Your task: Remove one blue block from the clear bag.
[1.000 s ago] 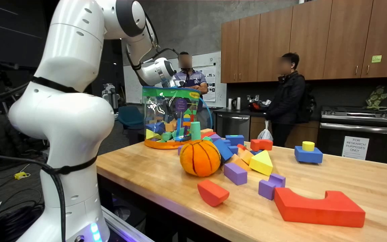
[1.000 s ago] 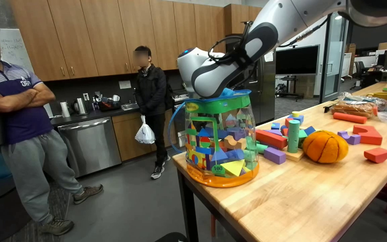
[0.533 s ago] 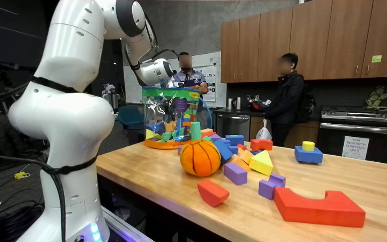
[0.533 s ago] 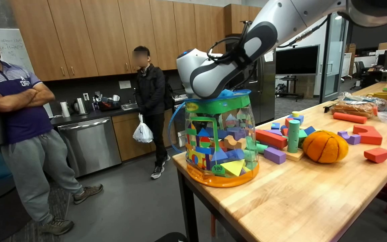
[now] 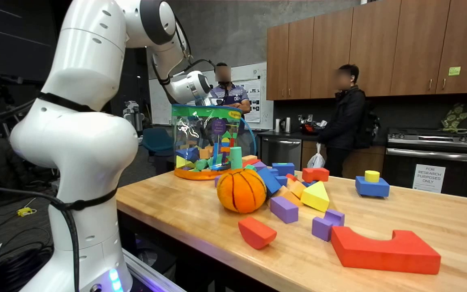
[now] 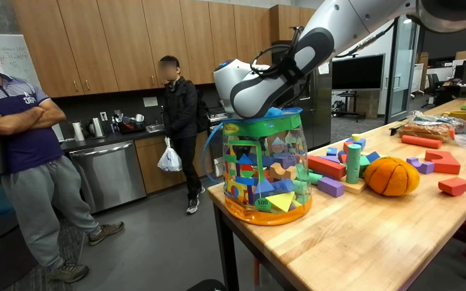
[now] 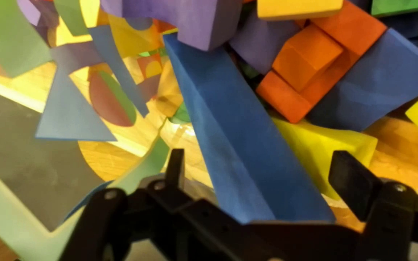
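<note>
The clear bag [image 6: 263, 128] stands upright on the table in both exterior views, with a green upper band, an orange base and mixed blocks showing through its sides. My gripper [image 7: 258, 156] reaches down inside it and is open. In the wrist view a long blue block [image 7: 238, 123] runs between the two fingers, with a visible gap to the left finger [image 7: 175, 166] and to the right finger [image 7: 352, 181]. Its near end is hidden behind the gripper's body. A further blue block [image 7: 379, 83] lies to the right, partly under orange pieces.
A yellow block [image 7: 328, 145] and a purple block [image 7: 209, 21] lie close around the long one. Outside, the orange ball [image 5: 241, 190], a green cylinder [image 6: 353, 163] and several loose blocks are on the table [image 6: 338, 234]. Two people stand beyond it.
The arm has shifted only very slightly at the bag's mouth, and the gripper remains inside the bag. The person in black has swung the white bag a little to the left.
</note>
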Tool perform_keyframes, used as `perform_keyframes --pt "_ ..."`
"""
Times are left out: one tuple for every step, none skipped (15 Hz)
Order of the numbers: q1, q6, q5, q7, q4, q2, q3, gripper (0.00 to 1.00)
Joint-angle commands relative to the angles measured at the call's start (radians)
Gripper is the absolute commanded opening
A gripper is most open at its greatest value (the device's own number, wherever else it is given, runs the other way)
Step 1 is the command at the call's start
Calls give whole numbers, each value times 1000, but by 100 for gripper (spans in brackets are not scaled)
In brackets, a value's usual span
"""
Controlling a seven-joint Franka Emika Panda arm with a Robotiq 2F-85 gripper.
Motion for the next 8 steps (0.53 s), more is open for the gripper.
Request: perform_keyframes --pt "16 6 -38 41 1 -5 -22 100" --pt "17 7 -47 50 1 -4 -24 100" --pt "17 6 -55 58 2 -2 -26 100" --pt "17 3 -60 63 5 1 -26 100" --pt "17 1 -59 66 6 3 -25 100" --pt "16 0 -58 65 7 5 -24 100" --pt "15 -2 -54 61 7 7 -22 100" --pt "15 -2 -52 58 7 8 -22 75"
